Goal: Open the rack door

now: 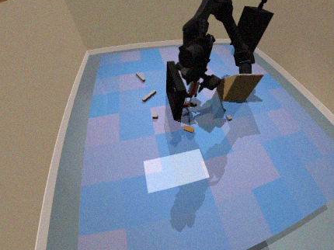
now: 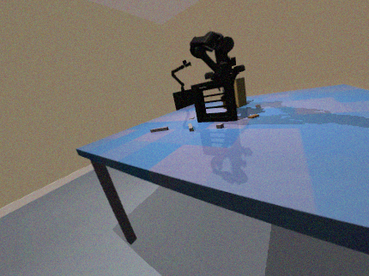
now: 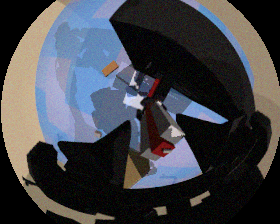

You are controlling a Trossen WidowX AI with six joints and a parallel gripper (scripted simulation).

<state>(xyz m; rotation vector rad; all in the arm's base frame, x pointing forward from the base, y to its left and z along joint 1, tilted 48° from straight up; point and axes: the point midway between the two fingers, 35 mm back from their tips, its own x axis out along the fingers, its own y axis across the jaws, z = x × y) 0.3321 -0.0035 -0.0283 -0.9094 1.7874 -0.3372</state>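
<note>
- Table (image 1: 116, 204) (image 2: 257, 165) (image 3: 50, 100): patchwork blue and mauve.
- Arm (image 1: 223, 4) (image 2: 210, 39): arched above the rack.
- Black rack frame (image 1: 170, 80) (image 2: 199, 107) (image 3: 185, 40): upright.
- Tan panel (image 1: 242, 88) (image 2: 240, 92) (image 3: 132, 172): standing near the rack.
- Gripper (image 1: 200, 85) (image 3: 153, 120): roughly two-thirds open, gripping nothing.
- Grey-and-red door handle (image 1: 193, 88) (image 3: 151, 125): between the parted fingers; contact cannot be determined.
- Orange block (image 1: 189, 129) (image 2: 253, 116) (image 3: 110, 68): on the table near the rack.

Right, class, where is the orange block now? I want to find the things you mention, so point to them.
In the top view, the orange block (image 1: 189, 129) (image 2: 253, 116) (image 3: 110, 68) lies just below the black frame's (image 1: 170, 78) (image 2: 206, 119) lower end.
</note>
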